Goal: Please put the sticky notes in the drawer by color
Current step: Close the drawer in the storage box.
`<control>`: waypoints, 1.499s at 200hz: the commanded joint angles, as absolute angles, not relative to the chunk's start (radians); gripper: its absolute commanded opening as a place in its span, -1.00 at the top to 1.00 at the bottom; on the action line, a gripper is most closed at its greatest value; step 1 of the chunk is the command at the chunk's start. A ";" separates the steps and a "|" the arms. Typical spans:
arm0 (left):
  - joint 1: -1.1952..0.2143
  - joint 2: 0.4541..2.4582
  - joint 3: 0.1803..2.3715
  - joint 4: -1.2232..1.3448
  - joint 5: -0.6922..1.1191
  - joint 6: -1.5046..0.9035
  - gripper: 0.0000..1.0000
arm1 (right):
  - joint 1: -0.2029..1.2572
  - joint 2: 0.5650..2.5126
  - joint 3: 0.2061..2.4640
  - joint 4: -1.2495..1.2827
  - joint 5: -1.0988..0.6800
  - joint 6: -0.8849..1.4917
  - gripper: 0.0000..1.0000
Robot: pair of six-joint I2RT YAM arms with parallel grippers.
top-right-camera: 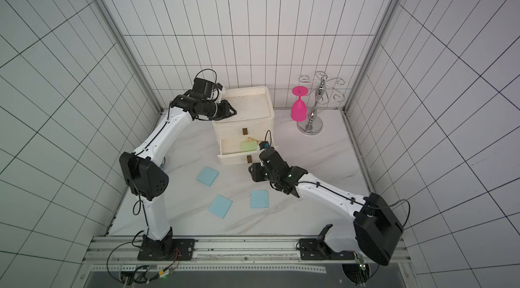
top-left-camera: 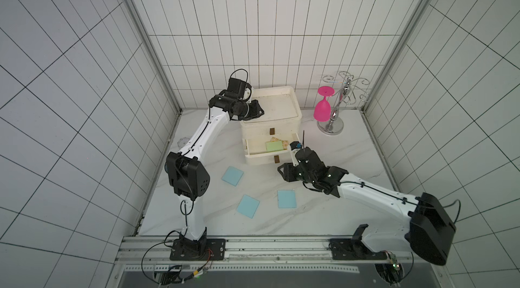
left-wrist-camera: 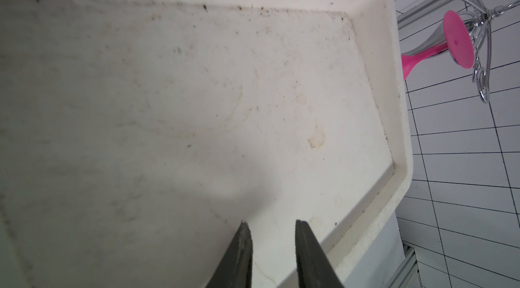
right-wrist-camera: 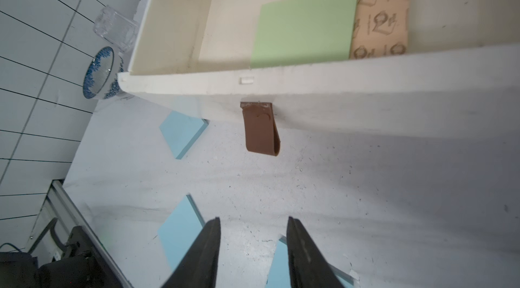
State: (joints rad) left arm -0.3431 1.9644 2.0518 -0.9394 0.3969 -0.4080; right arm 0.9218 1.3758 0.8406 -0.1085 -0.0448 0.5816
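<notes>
Chest of drawers (top-left-camera: 270, 120): boxy off-white plastic with a stained, rimmed top. Its middle drawer (right-wrist-camera: 365, 75) is pulled out, and a brown strap handle (right-wrist-camera: 260, 129) hangs from the front.

Inside: a smooth green pad (right-wrist-camera: 304, 28) overlapping tan printed pads (right-wrist-camera: 380, 19).

On the marble-look tabletop (top-left-camera: 351, 146): three flat square blue pads (top-left-camera: 232, 176) (top-left-camera: 248, 206) (top-left-camera: 286, 199), well apart.

Left gripper (left-wrist-camera: 272, 223): over the chest top, dark fingers slightly spread, nothing between them.

Right gripper (right-wrist-camera: 253, 219): before the drawer front, spread and empty.

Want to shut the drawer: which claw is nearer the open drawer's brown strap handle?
Right. The right claw hangs close in front of the brown strap handle; the left claw is over the top of the off-white plastic chest.
</notes>
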 commanded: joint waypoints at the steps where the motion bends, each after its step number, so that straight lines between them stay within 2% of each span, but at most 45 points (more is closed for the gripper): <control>1: -0.342 1.990 2.009 -1.006 0.382 -0.380 0.39 | 0.932 1.453 0.922 -0.043 -0.005 0.549 0.13; 49: -0.339 2.008 1.991 -1.007 0.442 -0.380 0.39 | 0.934 1.484 0.973 -0.036 0.101 0.534 0.11; 105: -0.333 2.007 1.984 -1.004 0.467 -0.386 0.39 | 0.933 1.535 1.005 0.008 0.107 0.538 0.16; 176: -0.331 2.015 1.980 -1.003 0.480 -0.388 0.39 | 0.933 1.555 1.012 0.000 0.122 0.541 0.37; 202: -0.333 2.014 1.980 -1.003 0.482 -0.390 0.39 | 0.933 1.559 1.010 0.000 0.129 0.547 0.54; 229: -0.333 2.016 1.977 -1.001 0.485 -0.390 0.39 | 0.934 1.562 1.027 0.005 0.124 0.547 0.83; 248: -0.333 2.016 1.978 -1.000 0.486 -0.391 0.39 | 0.934 1.563 1.041 0.009 0.122 0.548 0.96; 300: -0.333 2.020 1.972 -1.002 0.491 -0.393 0.39 | 0.933 1.584 1.115 0.015 0.118 0.542 1.00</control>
State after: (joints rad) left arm -0.3317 1.9648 2.0171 -0.8940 0.5114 -0.3954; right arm 0.9298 1.5749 1.0149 -0.0296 0.1024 0.5529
